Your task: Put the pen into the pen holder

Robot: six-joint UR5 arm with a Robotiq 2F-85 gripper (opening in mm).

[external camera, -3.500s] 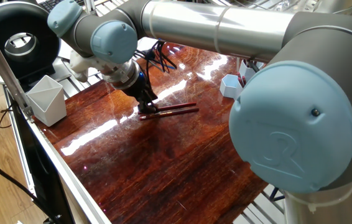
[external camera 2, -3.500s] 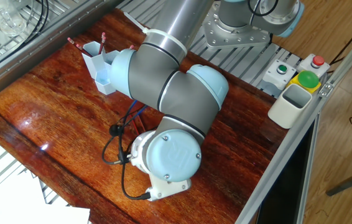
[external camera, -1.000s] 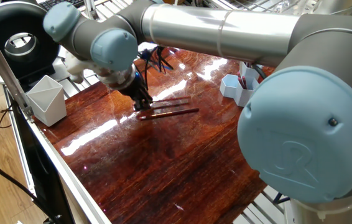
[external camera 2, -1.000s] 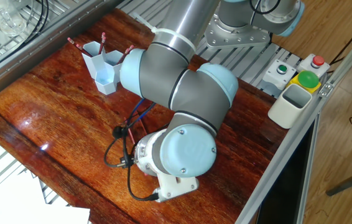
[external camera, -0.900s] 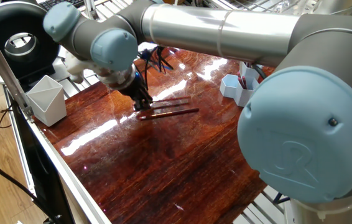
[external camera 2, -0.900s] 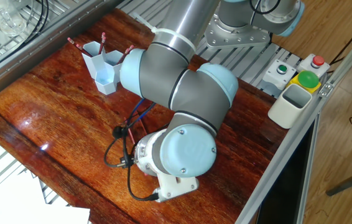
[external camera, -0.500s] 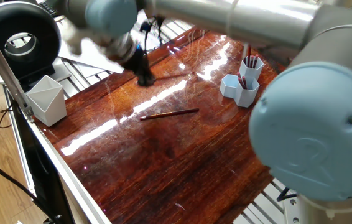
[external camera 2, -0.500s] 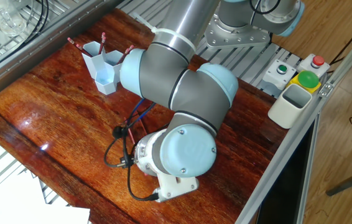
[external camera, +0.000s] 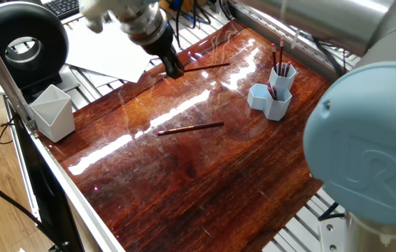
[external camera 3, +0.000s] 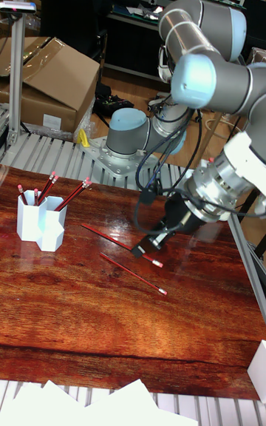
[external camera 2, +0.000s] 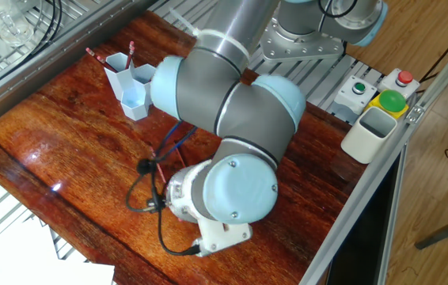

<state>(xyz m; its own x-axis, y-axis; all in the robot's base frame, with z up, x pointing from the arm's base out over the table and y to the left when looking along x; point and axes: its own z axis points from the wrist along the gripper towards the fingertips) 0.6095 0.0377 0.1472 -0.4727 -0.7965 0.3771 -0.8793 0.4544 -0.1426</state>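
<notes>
My gripper [external camera: 174, 70] is shut on one end of a thin dark red pen [external camera: 208, 66], held level above the far part of the wooden table. In the tall fixed view the gripper [external camera 3: 145, 247] carries the same pen [external camera 3: 111, 237], which points left towards the pen holder. A second pen [external camera: 191, 128] lies flat mid-table, also seen as the lower pen [external camera 3: 133, 274]. The light blue pen holder [external camera: 271, 98] of joined hexagonal tubes stands at the right with several pens in it; it shows too as the holder [external camera 3: 41, 222] and the holder [external camera 2: 133, 87]. In the other fixed view the arm hides the gripper.
A pale grey-white angular cup [external camera: 51, 112] stands near the table's left edge. A black ring-shaped device [external camera: 19, 49] sits beyond it, and white paper [external camera: 110, 52] lies at the back. A white box [external camera 2: 370, 131] and a button panel [external camera 2: 382, 91] sit off the table's corner.
The gripper has lifted one pen off the table and carried it up and towards the far side. The other pen stays where it lay.
</notes>
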